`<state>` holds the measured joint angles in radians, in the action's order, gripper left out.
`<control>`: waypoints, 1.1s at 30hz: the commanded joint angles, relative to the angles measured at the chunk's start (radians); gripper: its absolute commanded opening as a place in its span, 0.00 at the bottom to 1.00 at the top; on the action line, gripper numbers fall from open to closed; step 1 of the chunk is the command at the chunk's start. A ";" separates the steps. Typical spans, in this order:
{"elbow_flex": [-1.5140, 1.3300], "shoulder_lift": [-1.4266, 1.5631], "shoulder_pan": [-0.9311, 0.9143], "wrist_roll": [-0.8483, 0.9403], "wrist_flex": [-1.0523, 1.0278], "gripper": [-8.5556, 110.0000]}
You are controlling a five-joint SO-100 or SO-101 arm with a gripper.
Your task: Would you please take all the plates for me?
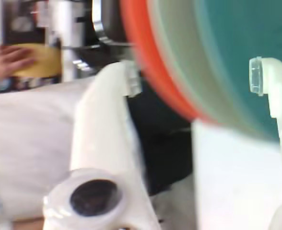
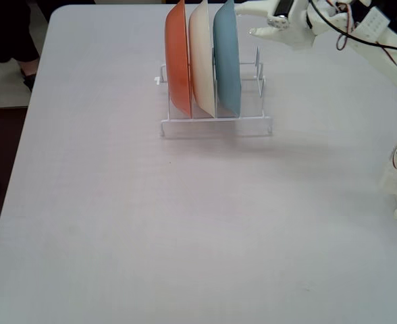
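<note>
Orange plate (image 2: 177, 61), cream plate (image 2: 202, 57) and blue plate (image 2: 227, 57) stand upright in the rack (image 2: 215, 125) on the desk (image 2: 185, 229), claw (image 2: 246, 20) spread wide and empty just right of the blue one.

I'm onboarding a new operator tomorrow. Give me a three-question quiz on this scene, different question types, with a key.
1. True or false: the plates stand upright in the rack.
2. In the fixed view, which plate is nearest the gripper? A orange plate B cream plate C blue plate
3. Fill in: the fixed view shows ___ plates in the rack.

Key: 1 true; 2 C; 3 three.
</note>
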<state>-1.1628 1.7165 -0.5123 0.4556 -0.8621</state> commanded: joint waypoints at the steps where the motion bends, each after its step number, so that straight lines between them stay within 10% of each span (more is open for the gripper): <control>1: 0.094 -0.020 -0.025 0.032 0.005 0.36; 33: 0.689 -0.328 -0.057 -0.066 -0.101 0.07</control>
<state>-0.6351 1.3162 -0.5584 0.4065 -0.9158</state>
